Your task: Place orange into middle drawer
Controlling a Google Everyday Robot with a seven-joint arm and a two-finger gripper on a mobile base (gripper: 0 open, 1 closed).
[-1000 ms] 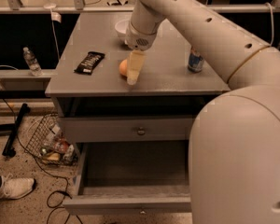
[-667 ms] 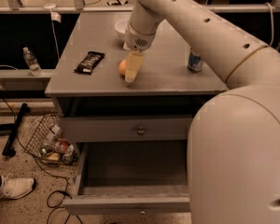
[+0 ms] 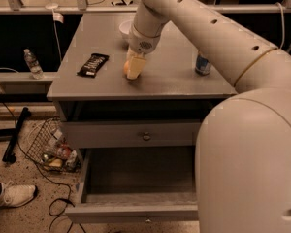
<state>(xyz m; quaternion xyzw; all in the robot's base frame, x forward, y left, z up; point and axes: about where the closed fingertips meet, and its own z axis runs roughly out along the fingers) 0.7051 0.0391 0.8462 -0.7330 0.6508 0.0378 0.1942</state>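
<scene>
Jaws: can't tell if clamped. Gripper (image 3: 135, 68) is down at the orange (image 3: 126, 68) on the cabinet top (image 3: 174, 76). Grasp step, I'd say. Next: lift, carry toward 6 o'clock past the shut drawer (image 3: 111, 134), lower into open middle drawer (image 3: 136, 211).

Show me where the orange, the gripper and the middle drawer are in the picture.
orange (image 3: 126, 68): camera view, its visible left side.
gripper (image 3: 134, 73): camera view, its lower end, right next to the orange.
middle drawer (image 3: 111, 212): camera view, its pulled-out front panel.
</scene>
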